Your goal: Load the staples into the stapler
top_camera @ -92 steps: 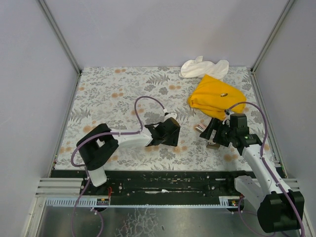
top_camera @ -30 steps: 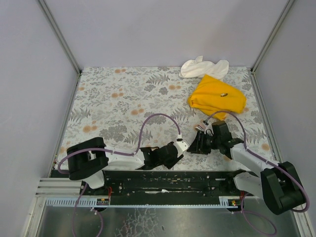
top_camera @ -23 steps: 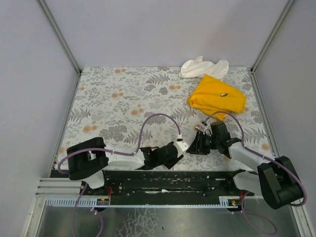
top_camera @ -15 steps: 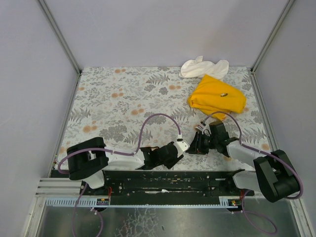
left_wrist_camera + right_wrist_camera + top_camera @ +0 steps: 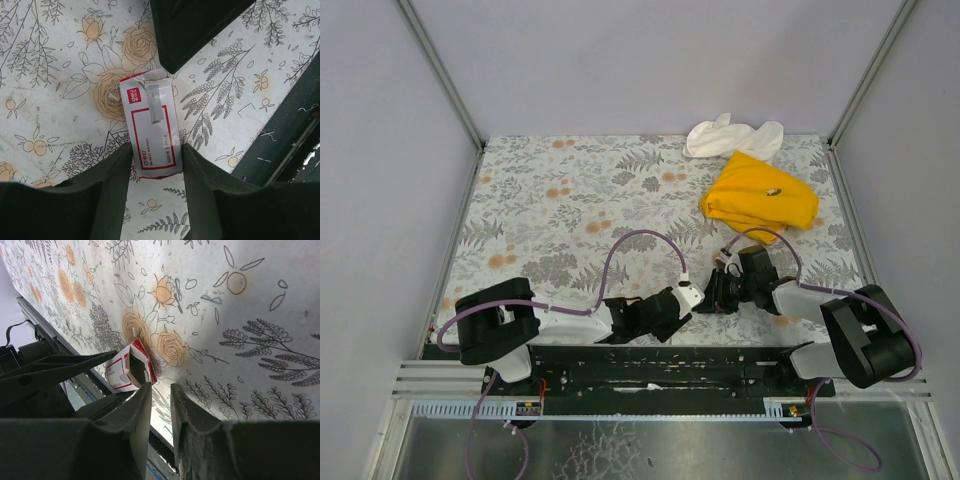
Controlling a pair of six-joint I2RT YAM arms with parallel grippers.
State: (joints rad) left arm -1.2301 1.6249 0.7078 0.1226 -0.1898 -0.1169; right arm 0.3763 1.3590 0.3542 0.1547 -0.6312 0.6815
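Clamping the staples box (image 5: 152, 127) on the table (image 5: 570, 190) near its front edge, the left gripper (image 5: 157, 150) pinches its long sides. End flap's open, contents hidden. Right gripper (image 5: 161, 386) meets that end, jaws narrowly parted, empty. Yellow cloth (image 5: 760, 195) lies far beyond.

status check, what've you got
Left gripper shut on the staples box. Right gripper slightly open, tips at its open end. Loose staples by the rail, not blocking.
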